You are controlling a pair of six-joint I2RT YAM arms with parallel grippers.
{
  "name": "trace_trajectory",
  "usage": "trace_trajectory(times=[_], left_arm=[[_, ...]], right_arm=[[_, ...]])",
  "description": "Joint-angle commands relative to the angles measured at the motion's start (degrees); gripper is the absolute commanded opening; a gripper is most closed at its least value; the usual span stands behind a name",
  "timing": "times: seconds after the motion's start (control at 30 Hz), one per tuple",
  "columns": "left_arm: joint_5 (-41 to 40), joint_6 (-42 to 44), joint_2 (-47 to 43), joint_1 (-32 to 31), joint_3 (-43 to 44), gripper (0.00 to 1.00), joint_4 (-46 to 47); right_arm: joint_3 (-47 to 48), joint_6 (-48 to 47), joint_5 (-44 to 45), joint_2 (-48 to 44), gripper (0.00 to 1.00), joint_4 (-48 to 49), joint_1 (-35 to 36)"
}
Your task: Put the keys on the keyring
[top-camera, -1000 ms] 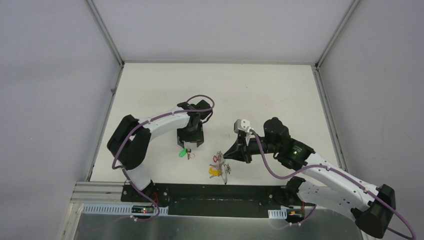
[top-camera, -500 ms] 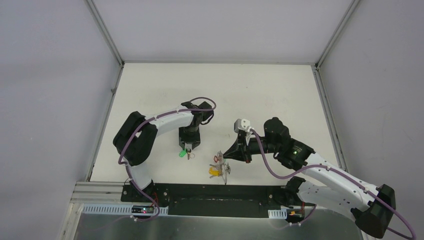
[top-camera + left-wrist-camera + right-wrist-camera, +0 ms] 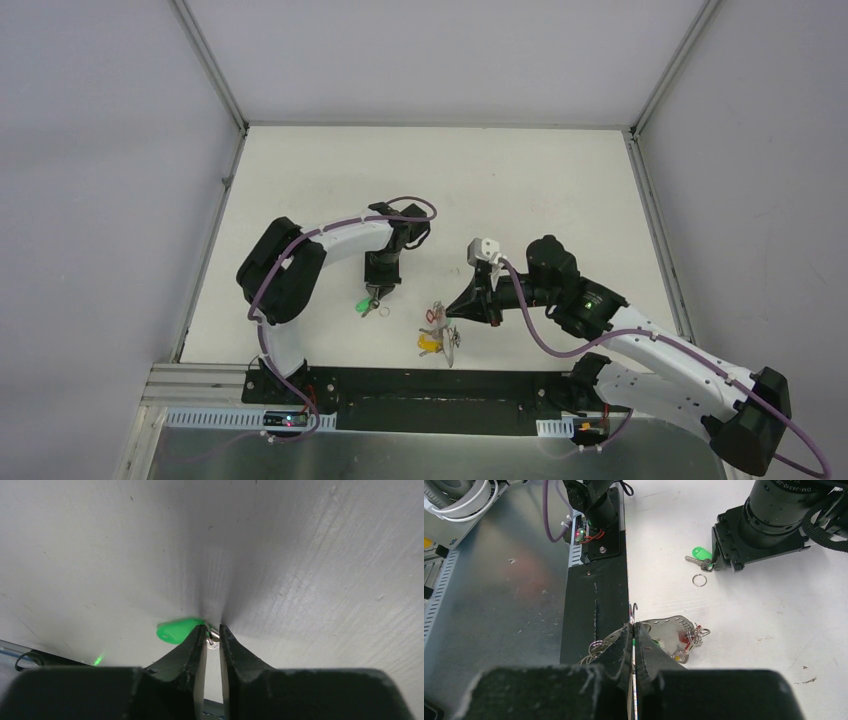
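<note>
The green-capped key lies on the white table near the front edge. It also shows in the left wrist view and the right wrist view. My left gripper points down at it, jaws nearly closed on the key's silver metal part. I cannot make out the black-capped key. My right gripper is shut on the thin wire of the keyring. The red- and yellow-capped keys hang in the air below it.
A small loose split ring lies just to the right of the green key. The black base plate and the metal bench lie beyond the table's near edge. White walls enclose the table on three sides.
My left wrist has turned and come down over the green key, its fingers closing on the key. The right arm and keyring have not moved.
</note>
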Motion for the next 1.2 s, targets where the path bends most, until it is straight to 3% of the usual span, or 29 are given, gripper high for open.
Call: trace_trajectory(times=[0.0, 0.07, 0.3, 0.6, 0.83, 1.17], left_arm=[[-1.45, 1.25, -0.46, 0.61, 2.0, 0.1, -0.55], [-1.57, 1.44, -0.68, 0.62, 2.09, 0.0, -0.77], [-3.74, 2.21, -5.93, 0.61, 2.0, 0.0, -2.64], [-6.26, 12.53, -25.99, 0.08, 1.79, 0.0, -2.69], [10.01, 32.02, -42.3, 0.08, -2.07, 0.0, 5.05], [43.29, 53.2, -58.76, 0.0, -11.15, 0.0, 17.0]], right_arm=[[0.33, 0.9, -0.64, -0.1, 0.0, 4.54, 0.17], [0.34, 0.9, -0.73, -0.03, 0.0, 4.58, 0.17], [0.64, 0.81, -0.87, 0.19, 0.0, 4.63, 0.17], [3.59, 0.07, -2.4, 1.91, 0.0, 4.61, 0.17], [5.73, -0.55, -4.04, 2.27, 0.0, 3.82, 0.14], [9.1, -4.1, -9.44, 4.74, 0.0, -1.13, 0.17]])
